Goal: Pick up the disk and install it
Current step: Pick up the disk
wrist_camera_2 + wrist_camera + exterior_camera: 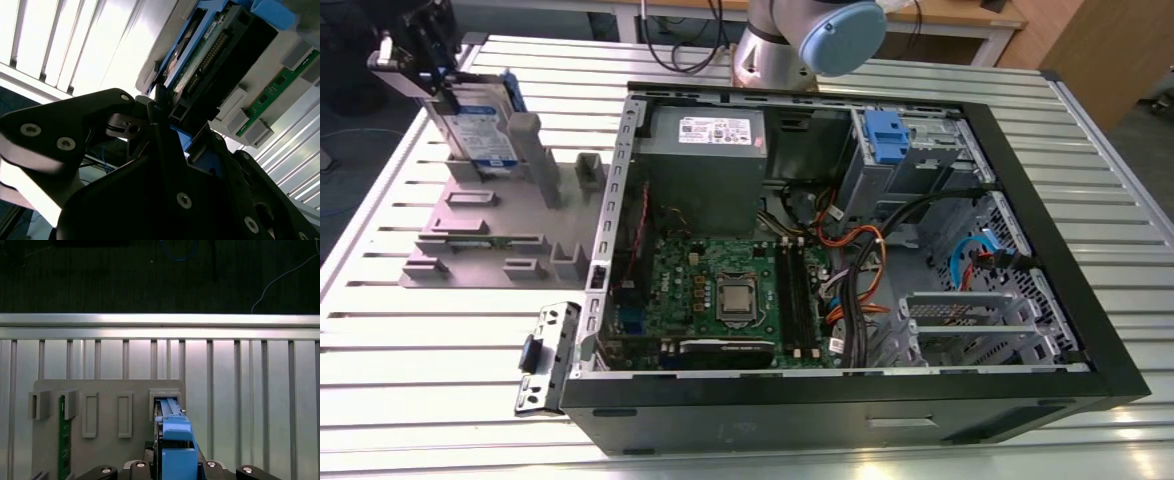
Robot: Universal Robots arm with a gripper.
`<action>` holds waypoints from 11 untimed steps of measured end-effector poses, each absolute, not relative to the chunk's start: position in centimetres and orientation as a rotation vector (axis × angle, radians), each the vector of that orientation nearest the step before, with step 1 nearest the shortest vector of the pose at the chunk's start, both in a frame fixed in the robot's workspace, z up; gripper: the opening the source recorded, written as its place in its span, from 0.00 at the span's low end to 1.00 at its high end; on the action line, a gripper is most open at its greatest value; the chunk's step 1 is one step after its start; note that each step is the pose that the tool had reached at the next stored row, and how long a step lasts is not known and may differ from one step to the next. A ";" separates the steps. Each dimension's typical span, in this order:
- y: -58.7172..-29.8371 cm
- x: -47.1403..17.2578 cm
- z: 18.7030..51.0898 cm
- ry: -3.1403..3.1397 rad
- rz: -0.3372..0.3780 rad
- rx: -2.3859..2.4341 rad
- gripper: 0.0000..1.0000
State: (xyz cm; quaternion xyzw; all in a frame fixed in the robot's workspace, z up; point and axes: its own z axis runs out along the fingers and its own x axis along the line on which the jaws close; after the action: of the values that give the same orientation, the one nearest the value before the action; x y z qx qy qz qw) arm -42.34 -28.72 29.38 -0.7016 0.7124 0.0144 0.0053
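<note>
The disk [480, 128], silver with a white-and-blue label and a blue bracket, stands on edge in a slot of the grey holder [480, 215] at the exterior view's far left. My gripper [430, 72] sits on the disk's upper end, with its fingers closed against the blue bracket. In the first wrist view the disk's blue edge [172, 437] runs from between the fingers down into the holder's slot [165, 399]. The second wrist view shows the disk's circuit-board side [202, 57] just beyond the dark fingers [160, 107].
An open computer case [1067, 250] fills the middle of the slatted metal table, with a grey power supply [707, 150], a motherboard [734, 290] and a drive cage with a blue latch [887, 135]. A green memory stick [62, 440] sits in the holder. A loose metal bracket [544, 355] lies beside the case.
</note>
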 end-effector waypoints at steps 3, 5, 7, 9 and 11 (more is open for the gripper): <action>-28.7 -42.3 29.7 2.231 0.046 -2.197 0.36; -28.7 -42.3 29.8 2.230 0.046 -2.196 0.36; -28.7 -42.3 30.0 2.230 0.046 -2.196 0.36; -28.7 -42.3 30.2 2.230 0.046 -2.196 0.36; -28.7 -42.3 30.4 2.230 0.047 -2.196 0.36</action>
State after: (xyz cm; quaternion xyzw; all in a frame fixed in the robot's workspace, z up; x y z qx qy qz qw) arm -42.34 -28.72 30.35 -0.7016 0.7124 0.0149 0.0057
